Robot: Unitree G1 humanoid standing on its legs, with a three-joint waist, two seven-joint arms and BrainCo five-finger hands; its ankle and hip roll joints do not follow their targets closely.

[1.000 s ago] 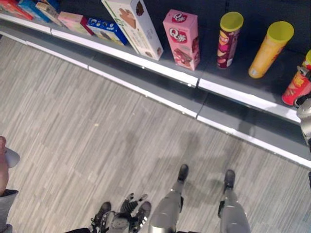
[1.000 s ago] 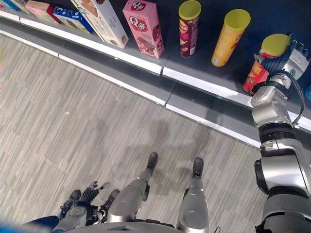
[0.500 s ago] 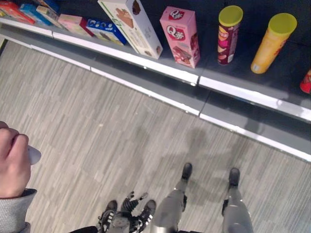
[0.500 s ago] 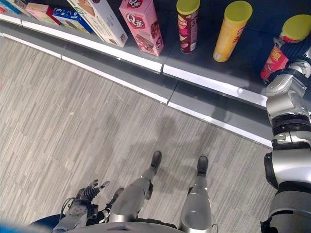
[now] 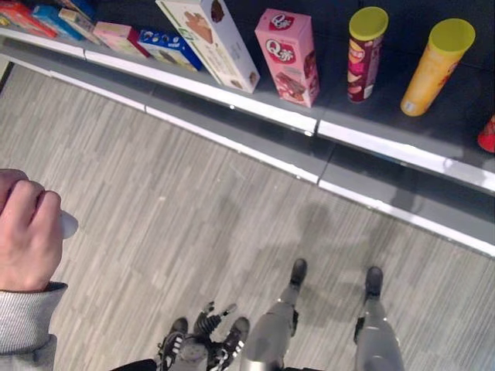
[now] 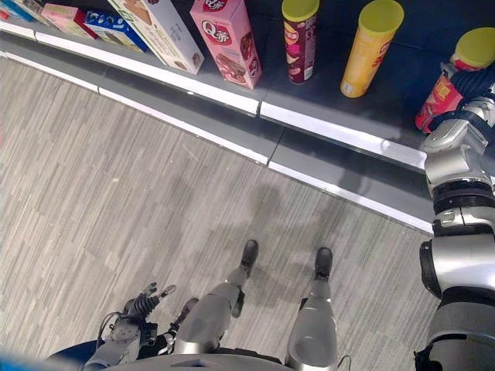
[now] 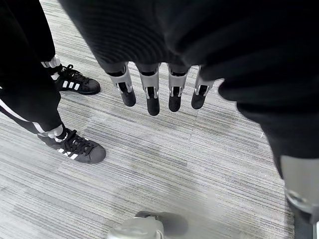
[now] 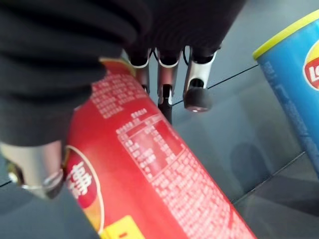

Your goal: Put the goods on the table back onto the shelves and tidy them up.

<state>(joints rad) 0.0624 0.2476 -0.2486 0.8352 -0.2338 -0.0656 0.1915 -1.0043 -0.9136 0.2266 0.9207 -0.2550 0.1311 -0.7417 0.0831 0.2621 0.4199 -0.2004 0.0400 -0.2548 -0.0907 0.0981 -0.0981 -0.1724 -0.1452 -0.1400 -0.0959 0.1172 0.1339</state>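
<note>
Right hand [image 8: 164, 74] is at the red can [image 6: 437, 97] on the shelf [image 6: 340, 116], far right end of the row; in the right wrist view the can runs along the palm, fingers [image 8: 197, 92] reaching down past its far side and the thumb [image 8: 35, 164] against its near side, so the hand is wrapped on the can. The can has a yellow lid and leans a little, its base on the dark shelf board. A blue can [image 8: 299, 84] with a yellow rim stands just beside it, apart from the fingers. Left along the shelf: orange can [image 6: 370, 48], maroon can [image 6: 298, 39], pink box [image 6: 227, 42], tall white box [image 6: 158, 32], then small flat boxes [image 6: 85, 22]. Left hand [image 6: 128, 325] hangs low by the robot's side over the grey floor [image 6: 116, 178], fingers straight and relaxed, holding nothing. A person's hand [image 5: 27, 232] in a grey sleeve grips a small white thing at the left edge; the person's black shoes [image 7: 75, 147] stand near the left hand.
</note>
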